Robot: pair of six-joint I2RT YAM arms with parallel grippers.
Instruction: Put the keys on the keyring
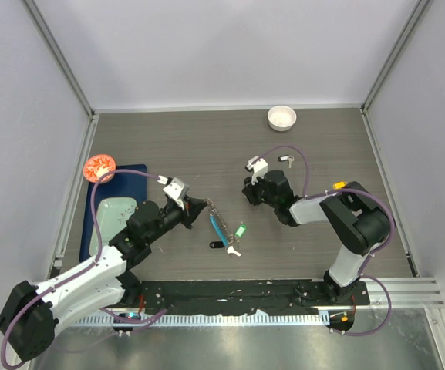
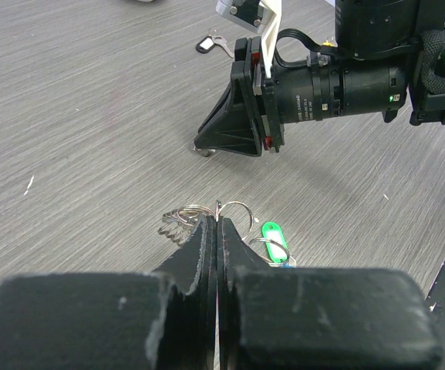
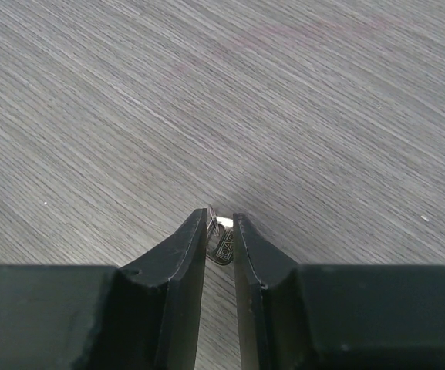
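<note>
Just right of keyring [image 1: 217, 226], closing R gripper on tiny silver key [image 3: 223, 248], w/ L gripper [image 2: 217, 223] clamped shut on keyring's wire end; light, stiff, slippery metal, prob. best gripped flat across head, leaving hole clear for threading.

Silver keyring [image 1: 217, 224] with blue segment outstretched mid-table, tagged keys [image 1: 236, 233] at its end; small key [image 3: 222, 243] between right gripper's still-open fingers.

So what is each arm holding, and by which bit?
The left end effector pinches the keyring by a wire loop; right end effector holds nothing yet, closing on a key.
</note>
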